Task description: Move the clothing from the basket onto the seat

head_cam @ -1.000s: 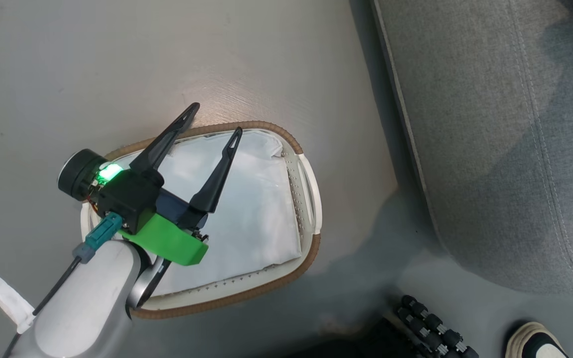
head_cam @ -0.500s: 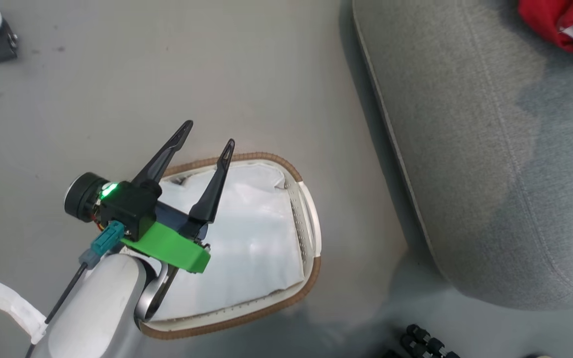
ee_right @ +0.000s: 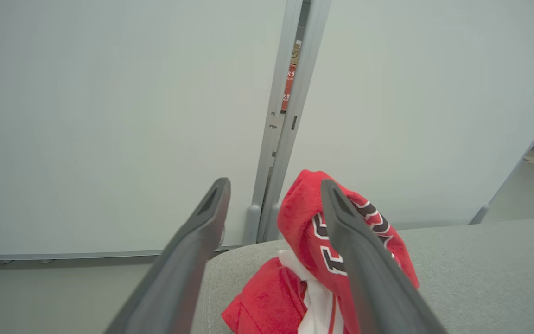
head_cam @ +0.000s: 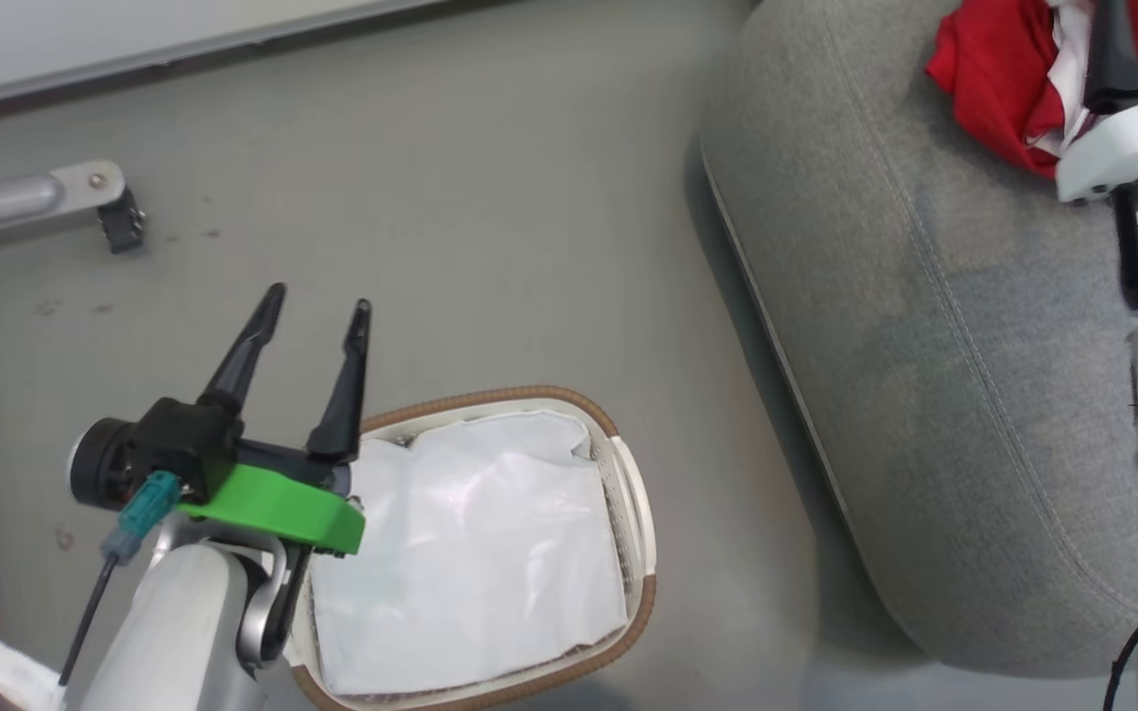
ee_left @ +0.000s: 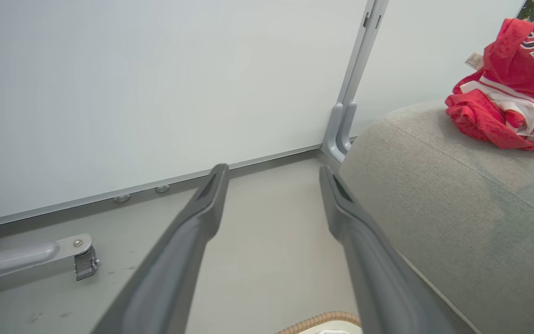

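Crumpled heap of red sports-jersey clothing [ee_right: 304,218] with white panels, thin red-and-white stripes and navy-and-white lettering: one, of mesh-like knit. Lies on the large grey fabric-upholstered seat [head_cam: 925,346], near its far end. Number of jerseys within the heap not discernible. One small pale tag [ee_left: 473,60] at the heap's upper edge.

Right gripper [ee_right: 274,185]: two long dark tapered fingers, spread wide, pinching nothing. Heap sits just beyond the tips, with its peak rising in the gap and partly hidden behind one finger. Contact not discernible.

Left gripper [head_cam: 317,299]: two matching fingers, likewise parted wide and empty, over the smooth grey floor [head_cam: 480,197] just beside the basket, well apart from the heap.

Oval white plastic laundry basket [head_cam: 490,397]: one, with perforated sides and a brown woven-look rim, on the floor near the seat. Holds one plain white liner sheet [head_cam: 470,553], wrinkled and faintly glossy.

Seat: one, with rounded corners and stitched seams.
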You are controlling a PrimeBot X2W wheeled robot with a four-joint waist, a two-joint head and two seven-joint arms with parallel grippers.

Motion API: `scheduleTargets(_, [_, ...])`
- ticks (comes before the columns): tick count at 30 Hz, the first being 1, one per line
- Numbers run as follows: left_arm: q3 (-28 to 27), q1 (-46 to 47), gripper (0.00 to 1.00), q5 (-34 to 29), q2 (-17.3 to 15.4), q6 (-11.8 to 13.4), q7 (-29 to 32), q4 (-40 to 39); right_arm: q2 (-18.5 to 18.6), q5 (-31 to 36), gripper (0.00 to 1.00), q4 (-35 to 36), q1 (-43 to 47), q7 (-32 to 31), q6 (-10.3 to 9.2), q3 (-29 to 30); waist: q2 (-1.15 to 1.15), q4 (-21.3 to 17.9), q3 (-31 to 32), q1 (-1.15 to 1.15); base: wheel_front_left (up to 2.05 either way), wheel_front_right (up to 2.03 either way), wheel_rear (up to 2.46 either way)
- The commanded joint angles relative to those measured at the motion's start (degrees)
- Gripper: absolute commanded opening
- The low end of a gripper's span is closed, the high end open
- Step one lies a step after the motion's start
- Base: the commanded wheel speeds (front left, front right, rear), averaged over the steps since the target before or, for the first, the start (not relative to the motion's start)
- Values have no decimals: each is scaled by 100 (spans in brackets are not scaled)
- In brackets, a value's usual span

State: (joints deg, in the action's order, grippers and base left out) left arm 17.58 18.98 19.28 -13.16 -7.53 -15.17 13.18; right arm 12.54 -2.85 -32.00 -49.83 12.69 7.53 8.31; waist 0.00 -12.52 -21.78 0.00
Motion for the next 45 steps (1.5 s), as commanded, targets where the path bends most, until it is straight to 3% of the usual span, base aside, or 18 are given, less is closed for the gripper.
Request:
scheduleTargets(1, [-196,-142,100,-99,52,8,5,22,-62,-94,100,28,132,66,-8,-106,0,262,342,0,0,0,0])
scheduleTargets(13, [-1673,-683,100,-675,499,10,6,338,-685,-483,100,-261,846,254,-8,-1003,0,773,883,0,0,0,0])
scheduleTargets(22, [-2271,-1075,100,-906,731,9,6,398,-888,-578,100,265,1795,256,-8,-980,0,939,1182,0,0,0,0])
scheduleTargets(35, [-2559,-1814,100,-929,919,9,6,205,-949,-669,100,754,3062,258,-8,-1024,0,924,1630,0,0,0,0])
scheduleTargets(45, [-2387,-2191,100,-672,992,9,6,27,-953,-772,100,841,3523,257,-8,-1036,0,962,1812,0,0,0,0])
